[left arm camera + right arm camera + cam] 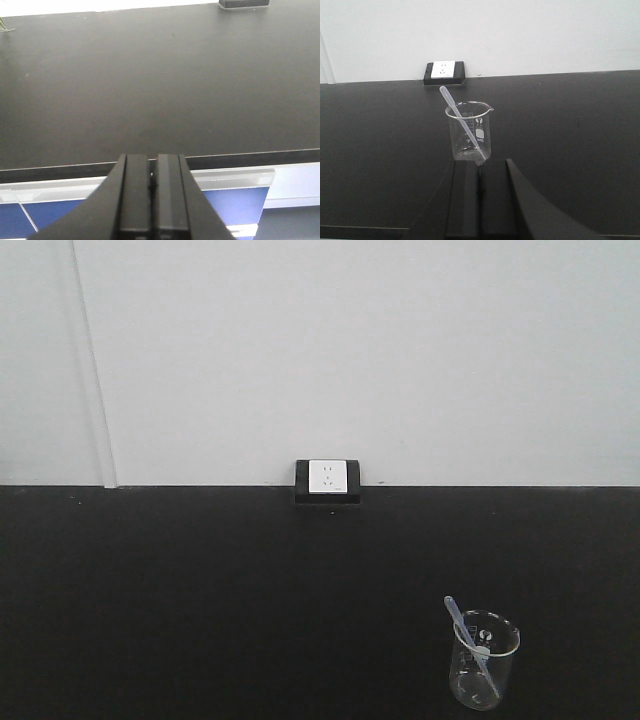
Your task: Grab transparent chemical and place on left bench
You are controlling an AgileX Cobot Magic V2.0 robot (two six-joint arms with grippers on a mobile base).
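Observation:
The transparent chemical is a small clear glass beaker with a pale dropper leaning inside. It stands upright on a black counter at the lower right of the front view. In the right wrist view the beaker stands just beyond my right gripper, which is shut and empty. My left gripper is shut and empty, over the counter's front edge, with no object near it. The left bench is out of view. Neither gripper shows in the front view.
A white wall socket in a black box sits at the back of the black counter against the white wall; it also shows in the right wrist view. The left wrist view shows the counter's front edge with white and blue cabinet fronts below.

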